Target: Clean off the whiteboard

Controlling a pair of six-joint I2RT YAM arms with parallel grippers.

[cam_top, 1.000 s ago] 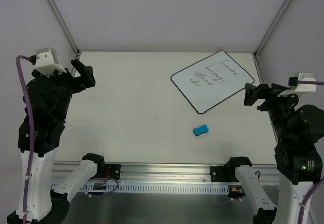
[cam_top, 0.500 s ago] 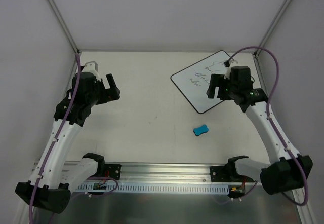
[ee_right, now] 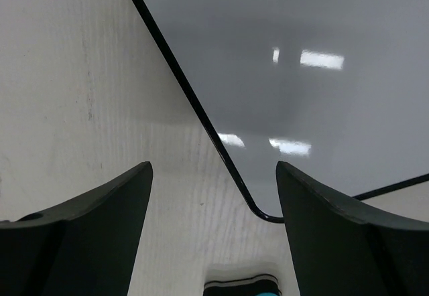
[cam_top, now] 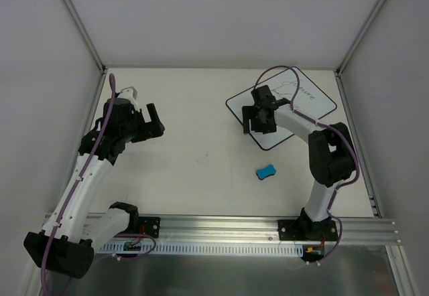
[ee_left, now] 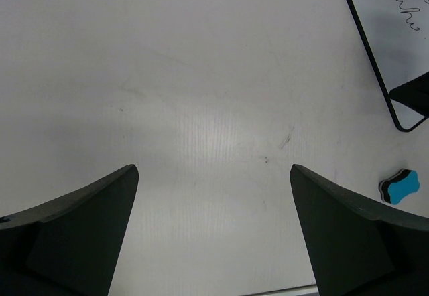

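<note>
I'm swinging the right gripper (cam_top: 257,126) in over the whiteboard (cam_top: 312,99) at the tabletop's (cam_top: 188,165) far right corner, jaws apart, empty; the eraser (cam_top: 266,171) is lying ungrasped.

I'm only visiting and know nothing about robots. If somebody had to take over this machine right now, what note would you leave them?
Left gripper: open, empty, over the bare table.
Right gripper: open, empty, above the near corner of the whiteboard.
The whiteboard lies flat at the far right, with handwriting on it.
Blue eraser: on the table just in front of that corner, touched by neither gripper.
Done: nothing wiped yet.
Left to do: pick up the eraser, probably with the right gripper since it is nearest, then wipe off all the writing.
</note>
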